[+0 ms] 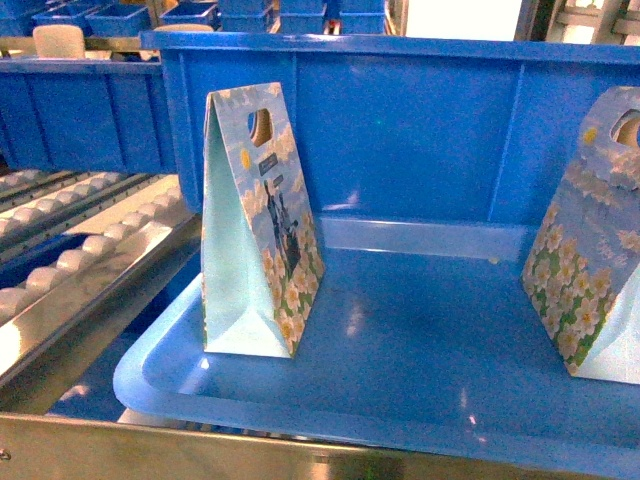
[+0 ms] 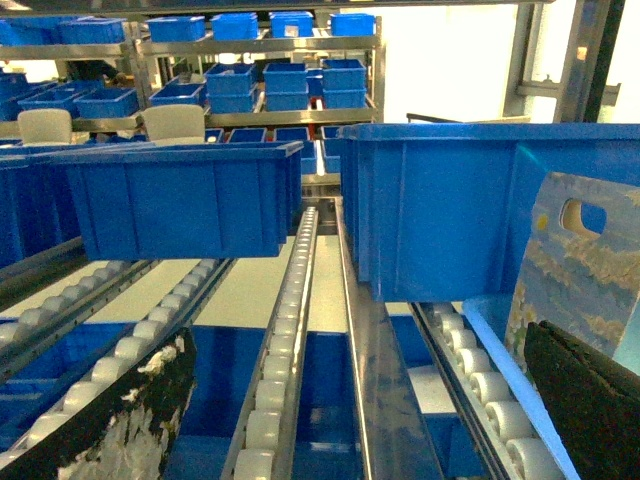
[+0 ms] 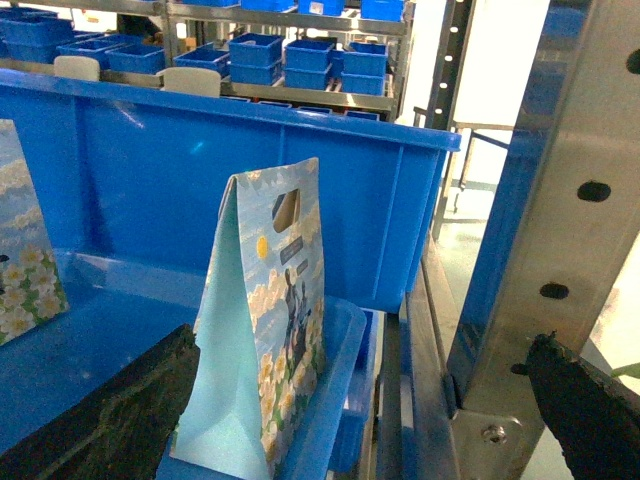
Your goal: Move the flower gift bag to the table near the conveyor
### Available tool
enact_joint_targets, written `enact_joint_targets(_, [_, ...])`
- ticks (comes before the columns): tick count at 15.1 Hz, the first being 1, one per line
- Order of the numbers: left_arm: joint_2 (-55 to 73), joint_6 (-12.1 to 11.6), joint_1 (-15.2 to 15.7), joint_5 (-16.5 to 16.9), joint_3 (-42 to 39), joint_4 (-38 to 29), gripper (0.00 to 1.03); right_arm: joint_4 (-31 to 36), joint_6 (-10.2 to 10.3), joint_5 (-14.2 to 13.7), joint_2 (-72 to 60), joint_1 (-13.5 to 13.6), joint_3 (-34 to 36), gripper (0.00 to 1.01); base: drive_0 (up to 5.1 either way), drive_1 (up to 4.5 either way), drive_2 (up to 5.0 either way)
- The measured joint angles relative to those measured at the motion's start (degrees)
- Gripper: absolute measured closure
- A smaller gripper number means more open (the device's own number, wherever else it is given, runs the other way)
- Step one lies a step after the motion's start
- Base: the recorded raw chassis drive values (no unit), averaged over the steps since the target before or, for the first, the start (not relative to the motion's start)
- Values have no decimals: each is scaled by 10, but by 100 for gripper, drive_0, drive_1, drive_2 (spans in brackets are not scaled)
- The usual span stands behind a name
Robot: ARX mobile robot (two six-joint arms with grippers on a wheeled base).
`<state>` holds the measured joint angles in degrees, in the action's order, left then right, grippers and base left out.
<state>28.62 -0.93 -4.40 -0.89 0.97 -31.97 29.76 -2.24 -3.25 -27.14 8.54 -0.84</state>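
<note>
Two flower gift bags stand upright in a blue tray [image 1: 400, 400]: one at its left [image 1: 262, 225], one at its right end [image 1: 592, 250]. The conveyor [image 1: 85, 250], steel rails with white rollers, runs along the tray's left. In the left wrist view my left gripper [image 2: 358, 336] is open over the rollers [image 2: 290, 320], and a bag [image 2: 585, 265] shows past its right finger [image 2: 590, 400]. My right gripper [image 3: 362, 336] is open with nothing in it. A bag [image 3: 265, 310] stands by the tray's corner, close to its left finger [image 3: 110, 420]. The table is out of view. Neither gripper shows in the head view.
A tall blue bin [image 1: 420, 120] stands right behind the tray. Another blue bin [image 2: 180, 195] sits on the rollers further left. A steel rack post [image 3: 560, 220] rises just right of the tray. Shelves of blue bins [image 2: 260, 70] fill the background.
</note>
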Motion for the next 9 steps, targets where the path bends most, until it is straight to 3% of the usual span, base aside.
enact_joint_targets(1, [137, 0, -9, 9, 29, -115, 5, 118, -13, -13, -132, 30, -16, 3, 0, 0, 0])
enact_joint_targets(9, [164, -6, -16, 7, 45, -130, 5, 120, -14, -23, -165, 30, -34, 3, 0, 0, 0])
